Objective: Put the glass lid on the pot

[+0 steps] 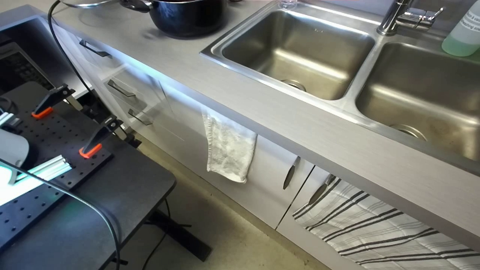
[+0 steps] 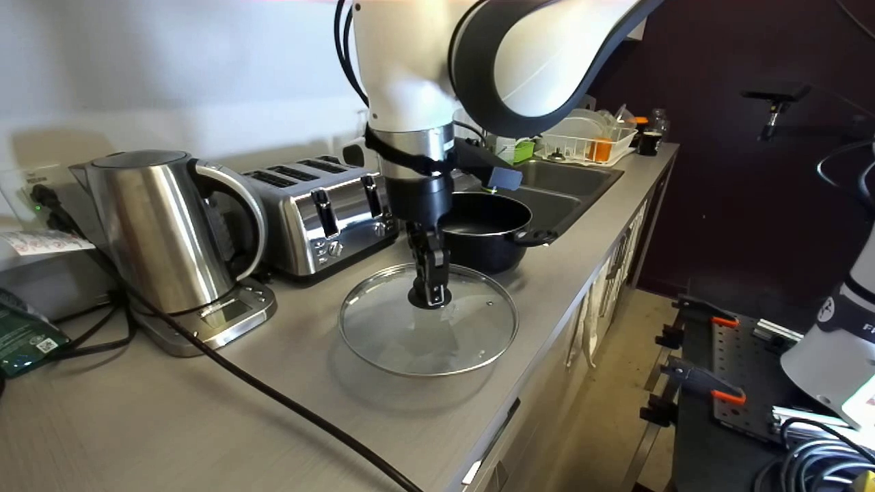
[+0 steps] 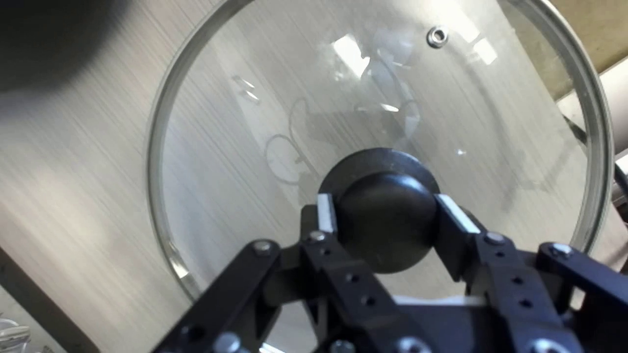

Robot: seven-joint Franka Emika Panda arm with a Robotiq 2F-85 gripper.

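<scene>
The glass lid (image 2: 389,335) is a clear disc with a silvery rim and a black knob. It looks level and slightly raised, with a faint shadow on the counter below. The lid also fills much of the wrist view (image 3: 490,127), and its edge shows at the top of an exterior view (image 1: 88,5). My gripper (image 2: 433,295) points down, shut on the knob; in the wrist view both fingers (image 3: 390,215) press its sides. The black pot (image 2: 482,251) stands uncovered on the counter beside the lid; it also shows in an exterior view (image 1: 187,17), its top cut off.
A toaster (image 2: 345,212) and a steel kettle (image 2: 154,232) stand along the wall. A black cable (image 2: 287,400) crosses the counter. The steel sink (image 1: 300,56) lies beyond the pot. The counter's front edge (image 2: 526,372) is close to the lid.
</scene>
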